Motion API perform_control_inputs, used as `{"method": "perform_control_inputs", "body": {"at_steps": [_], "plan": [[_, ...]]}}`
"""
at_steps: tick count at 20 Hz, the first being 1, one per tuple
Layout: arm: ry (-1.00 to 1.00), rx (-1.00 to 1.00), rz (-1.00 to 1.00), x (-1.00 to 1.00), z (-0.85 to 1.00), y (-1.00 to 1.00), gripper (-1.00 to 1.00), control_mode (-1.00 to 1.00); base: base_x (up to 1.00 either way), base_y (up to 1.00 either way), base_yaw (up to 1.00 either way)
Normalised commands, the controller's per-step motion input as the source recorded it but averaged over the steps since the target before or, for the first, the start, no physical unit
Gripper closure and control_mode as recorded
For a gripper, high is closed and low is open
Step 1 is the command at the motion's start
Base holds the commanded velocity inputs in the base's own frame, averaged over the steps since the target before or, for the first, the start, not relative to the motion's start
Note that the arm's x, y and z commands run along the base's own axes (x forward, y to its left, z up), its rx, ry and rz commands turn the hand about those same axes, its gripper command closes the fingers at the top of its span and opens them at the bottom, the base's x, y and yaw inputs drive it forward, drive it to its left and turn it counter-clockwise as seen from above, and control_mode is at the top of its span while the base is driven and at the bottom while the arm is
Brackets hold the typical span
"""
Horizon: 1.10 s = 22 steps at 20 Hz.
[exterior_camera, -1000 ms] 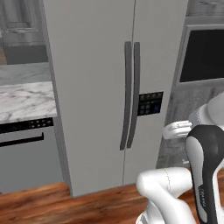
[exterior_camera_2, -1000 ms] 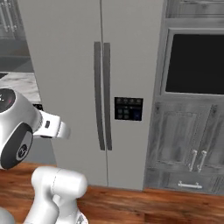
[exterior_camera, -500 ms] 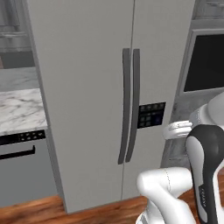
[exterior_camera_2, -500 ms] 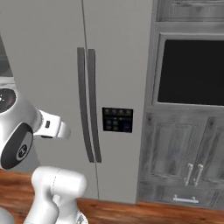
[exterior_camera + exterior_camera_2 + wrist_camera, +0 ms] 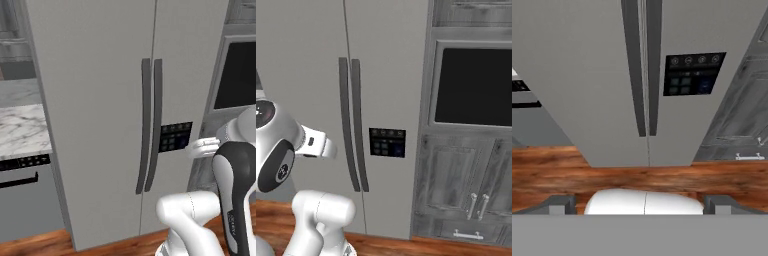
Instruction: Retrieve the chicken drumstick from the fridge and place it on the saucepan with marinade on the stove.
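Both base cams sit behind the arm, facing the fridge [image 5: 125, 110] doors close up from left and right; hand cam looks low at its handles [image 5: 642, 65].

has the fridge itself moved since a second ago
No. The fridge keeps its place beside the wall oven; the whole view shifted because the base drove closer.

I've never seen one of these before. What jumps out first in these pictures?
A tall grey fridge stands straight ahead with both doors shut, two long dark handles meeting at its middle. To its right sits a dark wall oven in grey cabinets, and the open gripper points at the fridge above the wooden floor.
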Motion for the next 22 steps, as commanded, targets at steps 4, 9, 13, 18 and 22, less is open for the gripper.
{"method": "perform_control_inputs", "body": {"at_steps": [4, 9, 13, 18, 22], "plan": [[0.00, 0.00, 0.00, 0.00, 0.00, 0.00, -1.00, 1.00, -0.37, 0.28, 0.00], [0.00, 0.00, 0.00, 0.00, 0.00, 0.00, -1.00, 1.00, -0.55, 0.12, 0.00], [0.00, 0.00, 0.00, 0.00, 0.00, 0.00, -1.00, 1.00, -0.47, 0.06, 0.00], [0.00, 0.00, 0.00, 0.00, 0.00, 0.00, -1.00, 1.00, -0.05, 0.01, 0.00], [0.00, 0.00, 0.00, 0.00, 0.00, 0.00, -1.00, 1.00, 0.00, 0.00, 0.00]]}}
